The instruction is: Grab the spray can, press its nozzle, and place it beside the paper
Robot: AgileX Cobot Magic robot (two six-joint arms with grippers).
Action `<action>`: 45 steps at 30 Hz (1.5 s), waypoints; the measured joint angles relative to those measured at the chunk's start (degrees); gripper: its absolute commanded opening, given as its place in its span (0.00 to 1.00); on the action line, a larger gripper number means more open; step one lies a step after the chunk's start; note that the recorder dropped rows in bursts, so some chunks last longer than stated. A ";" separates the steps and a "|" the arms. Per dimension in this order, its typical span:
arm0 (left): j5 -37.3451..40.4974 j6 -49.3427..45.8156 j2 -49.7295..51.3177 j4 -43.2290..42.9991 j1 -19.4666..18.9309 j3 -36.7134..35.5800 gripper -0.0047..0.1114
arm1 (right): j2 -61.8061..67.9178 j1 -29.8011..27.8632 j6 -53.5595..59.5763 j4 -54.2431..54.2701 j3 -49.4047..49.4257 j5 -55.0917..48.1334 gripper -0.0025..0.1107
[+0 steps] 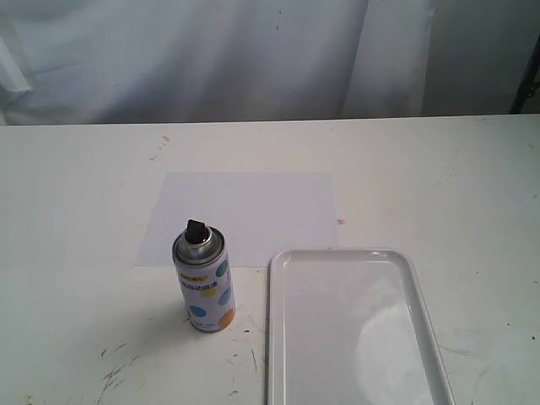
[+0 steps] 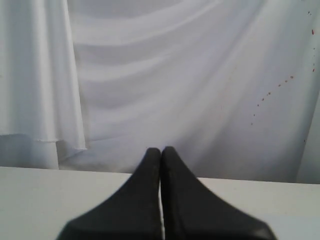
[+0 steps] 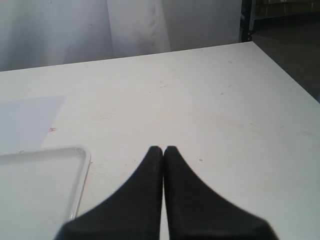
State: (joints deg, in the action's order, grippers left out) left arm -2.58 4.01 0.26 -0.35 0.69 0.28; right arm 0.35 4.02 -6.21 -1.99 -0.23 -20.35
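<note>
- We see the left gripper (image 2: 160, 150) clenched: its two black tapered fingers (image 2: 142, 200) meet along their full length, with nothing between them and nothing touched.
- It points over the white table edge toward a pleated white curtain (image 2: 175, 75) that carries a trail of small reddish specks (image 2: 270, 95).
- The right gripper (image 3: 163, 149) is closed the same way, black fingers (image 3: 185, 200) pressed together, empty, above bare tabletop.
- From the exterior view, the small cylindrical spray can with a white label and blue, teal and orange dots (image 1: 203, 278) stands upright on the matte white table (image 1: 439, 177), free of both grippers.
- Its black plastic nozzle (image 1: 196, 228) sits on the silver metal shoulder.
- The flat plain white sheet of paper (image 1: 253, 211) lies at the can's 12 to 1 o'clock; the can's base rests just off the sheet's near edge.
- A glossy white raised-rim tray (image 1: 346, 329) lies at the can's 3 o'clock, close but apart, and at the paper's 5 o'clock.
- We note dark scratches (image 1: 118, 371) at the can's 7 o'clock and a tiny red mark (image 1: 341, 222) by the paper's right edge.
- A white curtain (image 1: 211, 59) closes the far side; the right wrist view catches a dark floor and metal rack (image 3: 280, 15) past the table corner.
</note>
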 measured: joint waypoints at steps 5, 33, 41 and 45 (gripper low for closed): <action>-3.44 1.79 0.00 0.00 0.00 0.00 0.04 | 0.00 0.00 0.00 0.00 0.00 0.00 0.02; -6.56 4.36 37.70 -3.12 0.00 32.40 0.04 | 0.00 0.00 0.00 0.00 0.00 0.00 0.02; -8.98 4.36 46.46 -7.66 0.00 30.99 0.04 | 0.00 0.00 0.00 0.00 0.00 0.00 0.02; -14.96 7.19 50.27 -9.08 0.00 26.76 0.04 | 0.00 0.00 0.00 0.00 0.00 0.00 0.02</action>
State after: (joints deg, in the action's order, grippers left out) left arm -17.54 11.20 50.53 -9.43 0.69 27.04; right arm 0.35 4.02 -6.21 -1.99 -0.23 -20.35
